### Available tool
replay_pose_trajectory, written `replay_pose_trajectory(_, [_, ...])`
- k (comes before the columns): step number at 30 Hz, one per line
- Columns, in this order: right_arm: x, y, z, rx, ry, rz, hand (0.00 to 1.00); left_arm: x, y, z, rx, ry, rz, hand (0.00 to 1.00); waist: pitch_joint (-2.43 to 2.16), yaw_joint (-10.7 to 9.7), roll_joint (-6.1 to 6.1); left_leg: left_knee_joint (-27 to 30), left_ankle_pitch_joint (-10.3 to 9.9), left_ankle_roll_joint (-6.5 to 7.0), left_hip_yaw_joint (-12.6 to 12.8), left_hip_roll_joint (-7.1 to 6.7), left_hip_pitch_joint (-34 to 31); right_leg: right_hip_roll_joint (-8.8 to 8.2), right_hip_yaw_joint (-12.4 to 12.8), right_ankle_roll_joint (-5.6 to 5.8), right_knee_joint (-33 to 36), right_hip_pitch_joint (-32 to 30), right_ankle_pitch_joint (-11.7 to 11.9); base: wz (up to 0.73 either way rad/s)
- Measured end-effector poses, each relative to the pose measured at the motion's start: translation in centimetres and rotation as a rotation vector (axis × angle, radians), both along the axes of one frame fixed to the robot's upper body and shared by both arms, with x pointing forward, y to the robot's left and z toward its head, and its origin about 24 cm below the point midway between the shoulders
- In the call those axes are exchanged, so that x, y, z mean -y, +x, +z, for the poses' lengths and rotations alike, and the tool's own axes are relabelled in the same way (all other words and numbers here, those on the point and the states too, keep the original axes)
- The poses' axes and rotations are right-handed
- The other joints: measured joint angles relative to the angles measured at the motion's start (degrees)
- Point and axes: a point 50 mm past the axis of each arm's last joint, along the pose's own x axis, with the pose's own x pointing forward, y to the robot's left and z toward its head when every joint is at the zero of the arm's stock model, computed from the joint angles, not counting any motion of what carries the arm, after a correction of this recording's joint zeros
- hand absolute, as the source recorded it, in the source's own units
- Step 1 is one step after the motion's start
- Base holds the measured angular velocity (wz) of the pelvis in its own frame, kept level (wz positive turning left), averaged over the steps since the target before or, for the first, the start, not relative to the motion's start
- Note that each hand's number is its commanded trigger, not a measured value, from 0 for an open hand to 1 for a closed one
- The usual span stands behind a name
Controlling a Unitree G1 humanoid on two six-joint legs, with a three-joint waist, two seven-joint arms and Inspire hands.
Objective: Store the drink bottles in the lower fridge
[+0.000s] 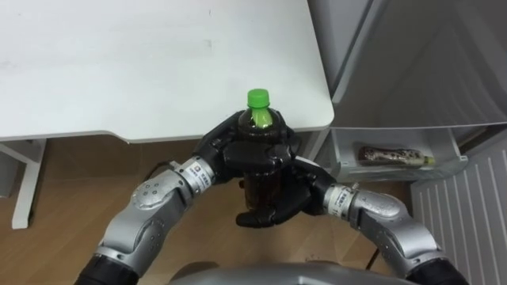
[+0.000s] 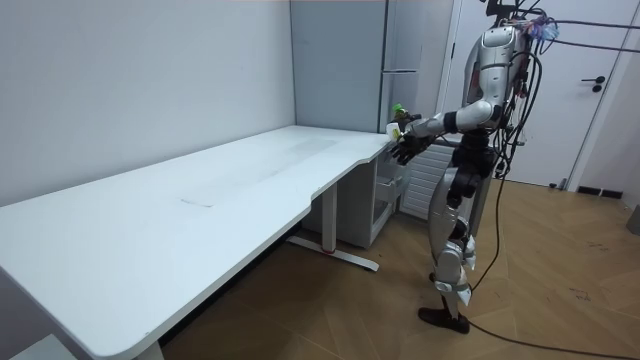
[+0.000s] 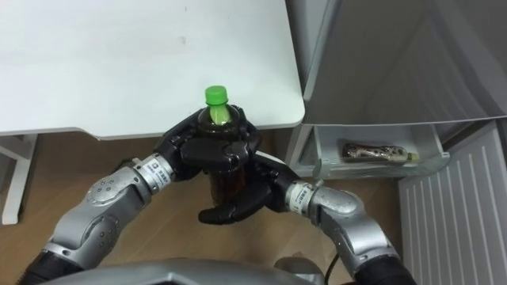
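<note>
While the left hand clasps it, a green-capped bottle (image 1: 259, 117) of dark drink stands upright.
Left hand (image 1: 238, 150) wraps its shoulder and right hand (image 1: 273, 207) cups its base. To their right, the open fridge drawer (image 1: 342, 155) holds a second bottle (image 1: 394, 155) lying flat.

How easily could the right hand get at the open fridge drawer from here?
Probably yes. The drawer stands open just to the robot's right, nothing between it and the right hand, with room beside the lying bottle. But that hand cups the base of the green-capped bottle.
</note>
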Motion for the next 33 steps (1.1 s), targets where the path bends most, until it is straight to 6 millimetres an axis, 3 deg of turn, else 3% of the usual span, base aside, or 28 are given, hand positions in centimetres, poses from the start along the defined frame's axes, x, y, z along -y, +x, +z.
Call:
replay_pose_trajectory(12, [0.0,-0.3,-0.1,-0.005,0.002,0.016,1.0,0.1,-0.1,0.0,-0.002,-0.009,-0.016,1.0,0.01,0.0,-0.02,0.42,0.0,0.0,-0.01,0.03,-0.15,-0.01,0.0,-0.05,0.15,0.07,0.03,0.0])
replay_pose_trajectory(13, [0.0,-0.3,-0.1,-0.004,0.002,0.012,1.0,0.2,-0.1,0.0,-0.003,-0.016,-0.015,0.95,0.01,0.01,-0.03,0.41,-0.01,0.0,0.01,0.02,-0.12,-0.01,0.0,-0.05,0.18,0.07,0.03,0.0])
replay_pose_trajectory(14, [0.0,-0.3,-0.1,-0.001,0.001,0.01,1.0,0.3,-0.1,0.0,-0.005,-0.023,-0.013,0.87,0.02,0.03,-0.04,0.41,-0.01,0.0,0.03,0.02,-0.1,-0.01,0.0,-0.05,0.19,0.07,0.03,0.0])
replay_pose_trajectory(15, [0.0,-0.3,-0.1,-0.001,0.001,0.01,1.0,0.3,-0.1,0.0,-0.005,-0.023,-0.013,0.52,0.01,0.04,-0.05,0.41,-0.01,0.0,0.03,0.03,-0.09,-0.01,0.0,-0.05,0.19,0.06,0.03,0.0])
replay_pose_trajectory(16, [0.0,-0.3,-0.1,-0.002,0.001,0.01,1.0,0.3,-0.1,0.0,-0.005,-0.023,-0.013,0.0,0.02,0.03,-0.07,0.41,-0.01,0.0,0.03,0.04,-0.08,0.01,0.0,-0.05,0.19,0.04,0.03,0.0])
replay_pose_trajectory(28, [0.0,-0.6,-0.2,-0.015,0.012,0.005,1.0,0.0,0.0,0.0,0.016,0.024,-0.013,0.0,-0.01,-0.13,-0.59,0.37,0.0,0.0,0.35,0.07,0.17,0.01,0.14,-0.05,0.18,0.05,0.03,0.0])
replay_pose_trajectory(33, [-0.2,-0.7,-0.1,-0.008,0.057,-0.019,1.0,0.2,0.4,1.3,0.084,0.042,-0.001,0.0,0.03,-0.18,-1.32,0.45,-0.04,0.03,0.66,0.1,-0.05,0.05,0.33,-0.06,0.05,0.04,0.04,-0.02])
